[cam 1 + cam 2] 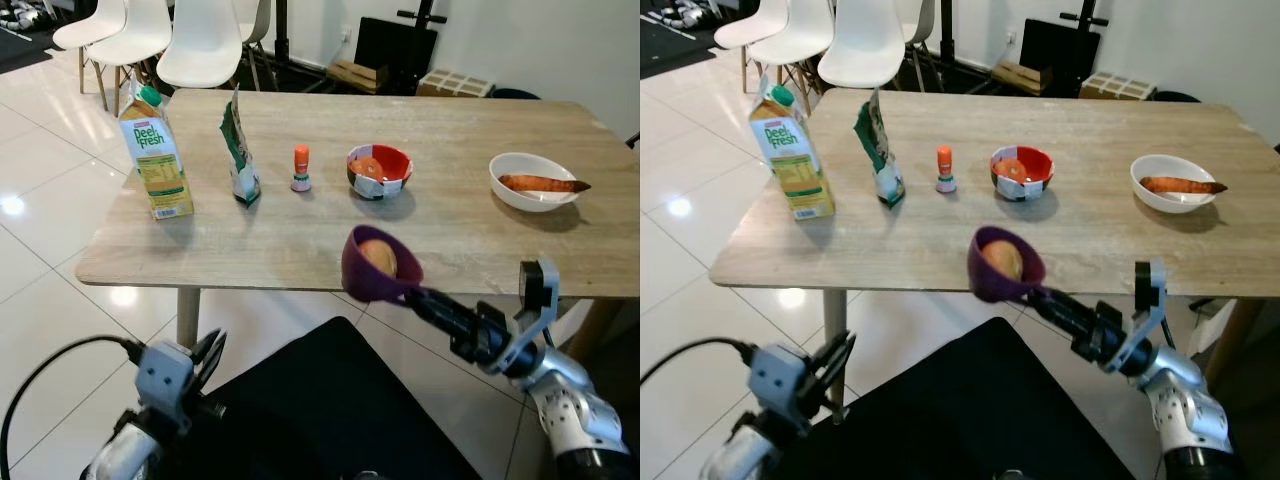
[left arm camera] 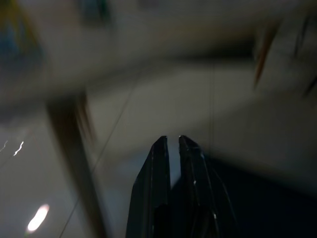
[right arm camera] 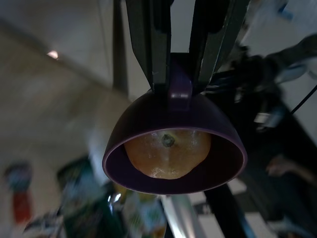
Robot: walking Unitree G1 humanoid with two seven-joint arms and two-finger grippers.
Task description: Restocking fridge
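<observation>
The right gripper point(image 1: 415, 296) clamps a purple bowl point(image 1: 375, 265) by its handle at the table's point(image 1: 250, 240) six o'clock edge, tipped sideways (risky), so its onion point(image 1: 379, 257) could roll out; the left gripper point(image 2: 172, 141), nearly closed, holds nothing.

head views bright, evenly lit, sharp for you. glare spots on glossy floor tiles point(image 1: 12, 205) left of wooden table point(image 1: 460, 250). soft shadows under white bowl point(image 1: 534, 180) and juice carton point(image 1: 155, 152). your left wrist view dim, heavily motion-blurred; only black fingers point(image 2: 161, 193) half readable, small bright reflection low in frame. your right wrist view dim, purple bowl point(image 3: 174, 144) fairly sharp, background smeared and out of focus.
</observation>
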